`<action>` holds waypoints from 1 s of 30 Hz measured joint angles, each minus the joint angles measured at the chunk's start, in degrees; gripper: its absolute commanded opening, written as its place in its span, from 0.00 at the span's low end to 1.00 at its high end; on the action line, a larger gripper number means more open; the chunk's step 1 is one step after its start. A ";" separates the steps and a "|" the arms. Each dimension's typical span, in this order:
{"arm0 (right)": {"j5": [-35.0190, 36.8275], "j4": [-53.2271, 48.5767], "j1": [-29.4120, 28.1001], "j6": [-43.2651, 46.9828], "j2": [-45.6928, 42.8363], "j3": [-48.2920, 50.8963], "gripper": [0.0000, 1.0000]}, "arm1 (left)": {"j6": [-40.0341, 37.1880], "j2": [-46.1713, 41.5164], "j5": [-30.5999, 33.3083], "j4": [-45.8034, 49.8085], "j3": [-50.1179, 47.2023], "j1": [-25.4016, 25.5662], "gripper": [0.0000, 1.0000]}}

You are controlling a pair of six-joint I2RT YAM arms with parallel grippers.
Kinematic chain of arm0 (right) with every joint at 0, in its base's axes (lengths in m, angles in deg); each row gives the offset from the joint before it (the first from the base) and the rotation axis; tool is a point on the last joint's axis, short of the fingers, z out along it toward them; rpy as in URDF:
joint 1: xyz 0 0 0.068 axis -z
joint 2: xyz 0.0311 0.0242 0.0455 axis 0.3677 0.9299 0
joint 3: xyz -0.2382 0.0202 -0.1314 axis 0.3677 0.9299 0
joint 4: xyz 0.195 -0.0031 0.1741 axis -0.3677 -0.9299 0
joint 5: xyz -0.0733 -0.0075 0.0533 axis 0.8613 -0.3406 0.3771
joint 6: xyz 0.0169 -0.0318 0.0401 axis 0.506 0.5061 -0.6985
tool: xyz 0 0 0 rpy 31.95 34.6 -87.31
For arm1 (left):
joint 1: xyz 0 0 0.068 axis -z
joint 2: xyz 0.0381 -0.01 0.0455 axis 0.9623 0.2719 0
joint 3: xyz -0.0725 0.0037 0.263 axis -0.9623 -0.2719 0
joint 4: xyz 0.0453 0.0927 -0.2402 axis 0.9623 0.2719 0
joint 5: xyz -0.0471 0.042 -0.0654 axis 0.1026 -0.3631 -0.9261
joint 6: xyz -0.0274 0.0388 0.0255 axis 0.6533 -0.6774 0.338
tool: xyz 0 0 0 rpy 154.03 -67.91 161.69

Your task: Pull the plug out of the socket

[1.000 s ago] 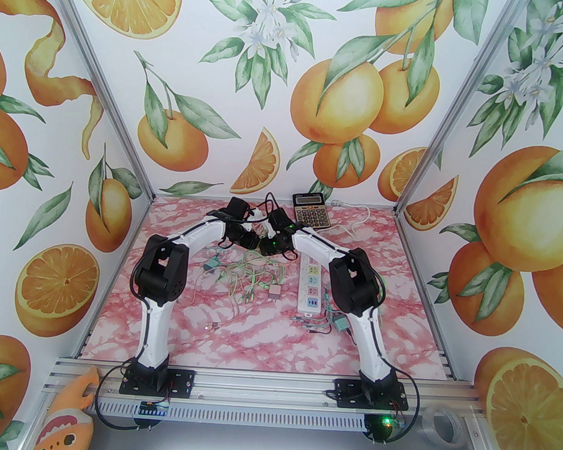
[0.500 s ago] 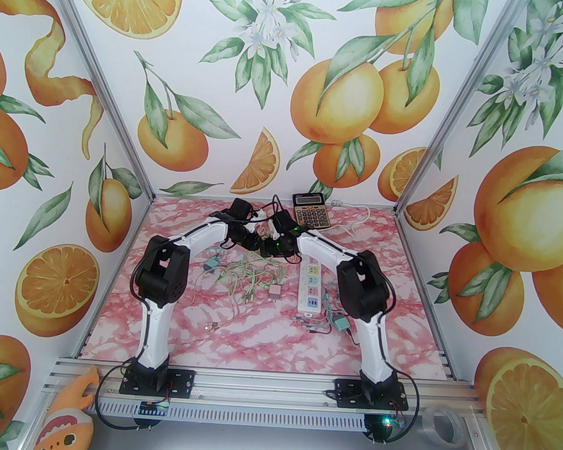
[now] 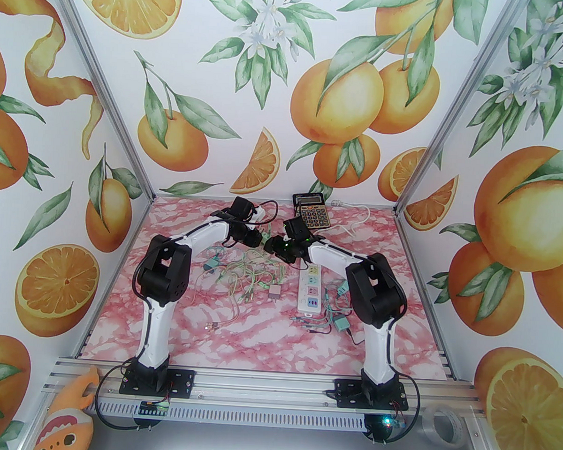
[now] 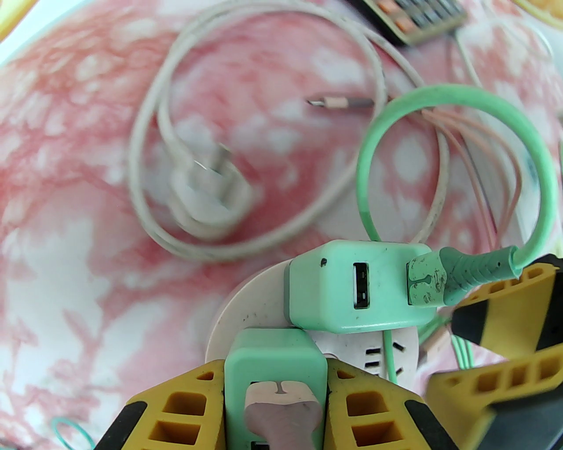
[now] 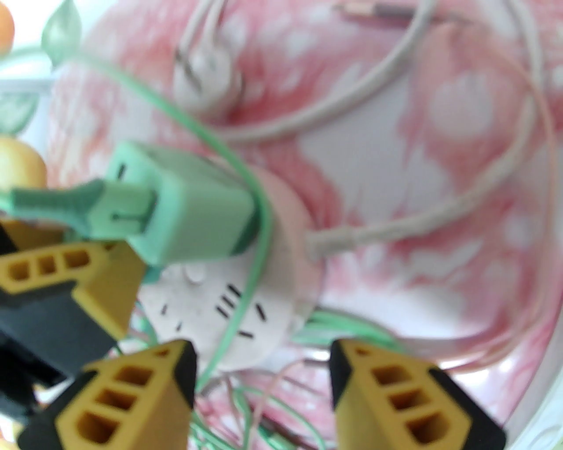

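Note:
A round white socket [image 4: 250, 307] is lifted off the pink marble table, with two mint-green plugs in it. My left gripper [image 4: 275, 373] is shut on the nearer mint plug [image 4: 275, 356], which carries a pinkish cable end. The second mint plug [image 4: 352, 285] sits just beyond it with a green cable [image 4: 457, 94] looping away. In the right wrist view that plug [image 5: 193, 211] stands on the socket [image 5: 211, 307]. My right gripper [image 5: 264, 356] is open just below the socket's edge, holding nothing. In the top view both grippers meet at the table's back middle, left [image 3: 261, 239] and right [image 3: 272, 244].
A loose white plug [image 4: 206, 202] and its cord lie on the table beyond the socket. A calculator [image 3: 312, 210] sits at the back. A white power strip [image 3: 310, 286], a tangle of thin cables [image 3: 250, 274] and small adapters [image 3: 274, 291] lie mid-table.
The right arm's elbow has swung to the right and its wrist has turned and shifted slightly right and lower. The left arm has barely moved.

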 measured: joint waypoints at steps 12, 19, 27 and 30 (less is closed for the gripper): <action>-1.05 -1.11 0.68 -0.17 7.41 -9.09 0.52 | 1.01 7.56 -1.66 0.20 10.78 -1.53 0.09; -1.44 -2.40 1.53 -0.17 11.85 -14.03 0.49 | 0.74 6.58 -1.09 -2.93 7.82 -0.59 0.09; -1.38 -8.15 2.03 0.31 15.56 -21.16 0.39 | 0.79 6.01 0.24 -5.49 6.16 -0.52 0.09; -1.31 -10.91 2.19 1.18 16.90 -23.85 0.39 | 0.79 6.01 0.35 -5.57 6.14 -0.52 0.09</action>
